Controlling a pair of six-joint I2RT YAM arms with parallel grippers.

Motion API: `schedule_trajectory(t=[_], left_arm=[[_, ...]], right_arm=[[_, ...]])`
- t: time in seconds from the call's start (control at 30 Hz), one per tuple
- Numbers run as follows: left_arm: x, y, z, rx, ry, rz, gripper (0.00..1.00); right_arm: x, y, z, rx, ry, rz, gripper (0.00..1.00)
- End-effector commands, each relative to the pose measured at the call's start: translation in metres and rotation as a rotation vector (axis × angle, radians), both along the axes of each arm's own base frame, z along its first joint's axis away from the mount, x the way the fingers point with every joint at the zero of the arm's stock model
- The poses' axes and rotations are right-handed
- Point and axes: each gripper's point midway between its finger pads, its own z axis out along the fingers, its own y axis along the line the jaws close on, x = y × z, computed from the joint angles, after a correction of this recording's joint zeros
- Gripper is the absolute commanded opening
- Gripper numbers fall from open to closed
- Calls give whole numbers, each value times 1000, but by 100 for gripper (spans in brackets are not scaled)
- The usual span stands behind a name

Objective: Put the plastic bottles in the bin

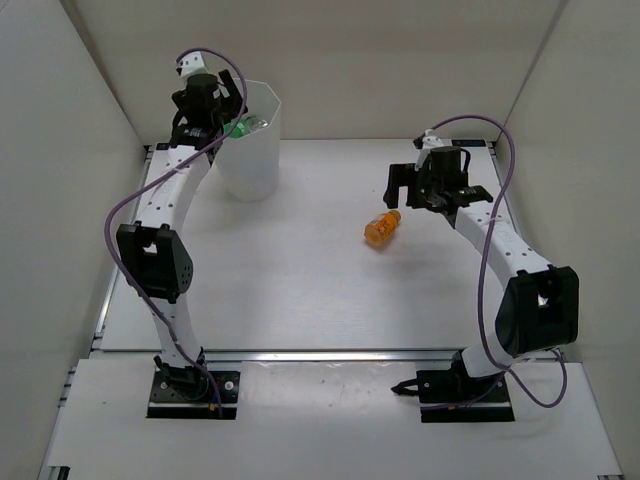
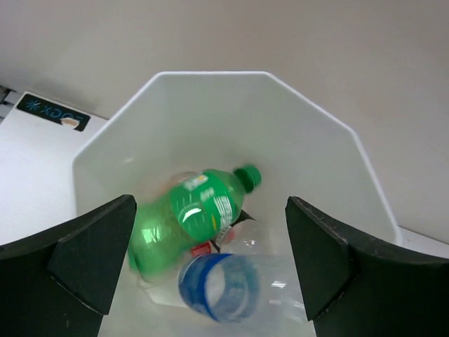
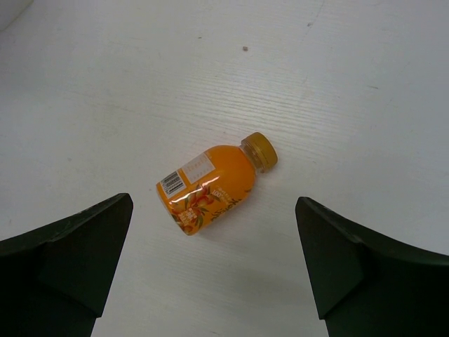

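The white faceted bin stands at the back left. My left gripper hovers over its left rim, open and holding nothing. In the left wrist view I look down into the bin: a green bottle, blurred, lies on a clear bottle with a blue label, and a bit of red label shows between them. My left gripper is well above them. An orange bottle lies on its side mid-table. My right gripper hangs open just right of and above it, the orange bottle showing ahead of the gripper.
White walls close the table at the back and both sides. A dark label is stuck on the table beside the bin. The two arm bases stand at the near edge.
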Motion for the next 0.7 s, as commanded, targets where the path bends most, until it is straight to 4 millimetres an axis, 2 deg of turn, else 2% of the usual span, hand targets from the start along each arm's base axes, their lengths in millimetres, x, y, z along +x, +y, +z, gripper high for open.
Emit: schedule_trajectory(t=[0.0, 0.1, 0.13, 0.17, 0.2, 0.23, 0.27, 0.3, 0.33, 0.37, 0.4, 0.43, 0.47, 0.5, 0.53, 0.57, 0.63, 0.67], left_arm=[[-30, -21, 89, -45, -171, -87, 99], [-39, -57, 93, -24, -154, -182, 99], [-47, -76, 95, 4, -149, -234, 98], [-54, -102, 87, 16, -128, -295, 99], [-65, -132, 81, 48, -111, -369, 98], [-70, -146, 71, 82, -83, -414, 98], [-83, -176, 58, 93, -42, -510, 98], [-96, -206, 39, 98, 10, -602, 99], [-101, -220, 27, 92, 37, -650, 99], [-115, -248, 13, 75, 67, -734, 98], [-125, -268, 0, 63, 96, -779, 99], [-137, -289, -22, 34, 139, -871, 99], [-155, -312, -35, 20, 177, -958, 99], [-166, -327, -51, 21, 227, -1016, 98], [-172, -341, -80, 38, 291, -1053, 99], [-184, -353, -89, 43, 330, -1100, 99], [-202, -378, -121, 56, 408, -1186, 98], [-203, -384, -142, 51, 455, -1197, 99]], right_arm=[[-2, -11, 29, 10, -77, -38, 99], [-10, -24, 26, 2, -65, -75, 99], [-14, -27, 19, 10, -46, -95, 99], [-16, -33, 23, 24, -54, -111, 99], [-21, -40, 12, 22, -33, -124, 99], [-25, -43, 10, 35, -29, -133, 99], [-28, -49, 11, 38, -33, -154, 100], [-34, -58, 3, 34, -7, -176, 100], [-38, -65, -1, 32, 2, -195, 99], [-40, -71, 4, 33, -7, -213, 99], [-44, -77, -3, 28, 5, -227, 99], [-51, -83, -7, 23, 8, -237, 99], [-54, -88, -4, 24, -1, -250, 99], [-60, -98, -6, 30, 5, -284, 99], [-65, -108, -12, 29, 15, -310, 99], [-71, -111, -13, 32, 15, -320, 99], [-79, -126, -16, 33, 20, -363, 100], [-82, -128, -15, 28, 16, -365, 99]])
